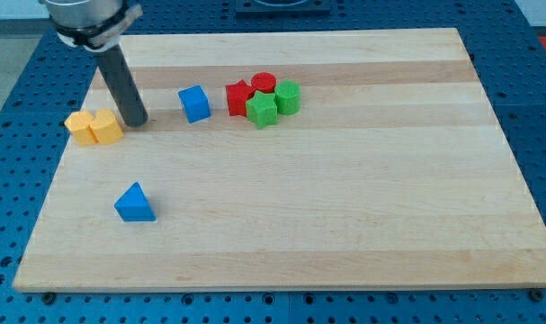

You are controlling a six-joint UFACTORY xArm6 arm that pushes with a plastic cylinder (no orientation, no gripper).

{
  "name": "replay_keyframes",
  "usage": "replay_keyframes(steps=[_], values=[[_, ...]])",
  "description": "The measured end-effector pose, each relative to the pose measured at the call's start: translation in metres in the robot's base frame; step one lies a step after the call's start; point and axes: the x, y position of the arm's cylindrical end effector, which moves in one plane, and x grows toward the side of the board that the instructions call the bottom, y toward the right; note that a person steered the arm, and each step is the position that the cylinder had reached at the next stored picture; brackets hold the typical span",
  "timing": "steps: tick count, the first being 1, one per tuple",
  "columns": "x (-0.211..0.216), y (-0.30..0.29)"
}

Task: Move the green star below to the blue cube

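well, green star lies right of blue cube, beyond my tip.

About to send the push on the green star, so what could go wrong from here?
1. The green star sits tight against the red star, red cylinder and green cylinder; a push may drag them along.
2. My tip is beside the yellow blocks, left of the blue cube; a straight path to the star would likely knock the cube.
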Motion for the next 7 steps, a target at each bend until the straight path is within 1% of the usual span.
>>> replay_keyframes(steps=[1, 2, 3, 4, 5, 6, 7], values=[[0.026, 0.054], [0.034, 0.117], [0.022, 0.192], [-0.014, 0.247], [-0.068, 0.268], [-0.088, 0.253], [-0.079, 0.224]])
